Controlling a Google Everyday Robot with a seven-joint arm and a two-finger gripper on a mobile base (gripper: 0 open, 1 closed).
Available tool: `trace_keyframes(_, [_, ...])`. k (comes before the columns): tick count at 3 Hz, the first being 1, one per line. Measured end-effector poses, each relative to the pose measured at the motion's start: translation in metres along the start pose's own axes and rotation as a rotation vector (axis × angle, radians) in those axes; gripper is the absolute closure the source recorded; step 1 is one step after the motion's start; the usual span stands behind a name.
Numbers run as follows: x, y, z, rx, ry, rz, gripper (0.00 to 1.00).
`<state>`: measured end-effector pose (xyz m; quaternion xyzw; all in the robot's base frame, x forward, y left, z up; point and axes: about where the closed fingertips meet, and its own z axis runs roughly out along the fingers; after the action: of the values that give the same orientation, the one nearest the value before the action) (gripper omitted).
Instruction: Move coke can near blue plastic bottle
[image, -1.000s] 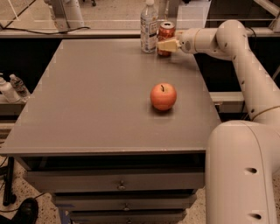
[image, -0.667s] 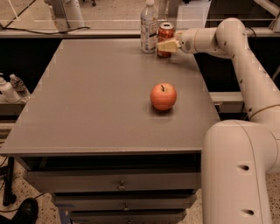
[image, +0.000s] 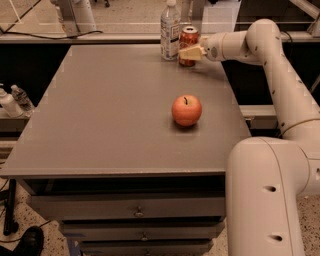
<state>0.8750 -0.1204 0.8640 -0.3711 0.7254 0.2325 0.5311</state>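
The coke can (image: 189, 36), red with a silver top, stands upright at the far edge of the grey table (image: 110, 115). It is just right of the blue plastic bottle (image: 170, 29), a tall clear bottle with a white cap and a white label. The two are almost touching. My gripper (image: 190, 53) reaches in from the right and is open at the coke can's lower half, with a tan finger (image: 192, 52) across its front. The can's base looks to rest on the table.
A red-orange apple (image: 186, 110) sits right of the table's middle. My white arm (image: 270, 60) arcs over the table's right side and my base (image: 267, 200) stands at the front right corner. Small bottles (image: 12, 100) stand on a shelf off the left.
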Motion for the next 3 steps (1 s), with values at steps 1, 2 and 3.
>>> trace_keyframes(1, [0.0, 0.0, 0.0, 0.0, 0.0, 0.0, 0.12])
trace_keyframes(2, [0.0, 0.002, 0.0, -0.013, 0.007, 0.009, 0.0])
trace_keyframes(3, [-0.006, 0.003, -0.012, -0.018, 0.008, 0.015, 0.0])
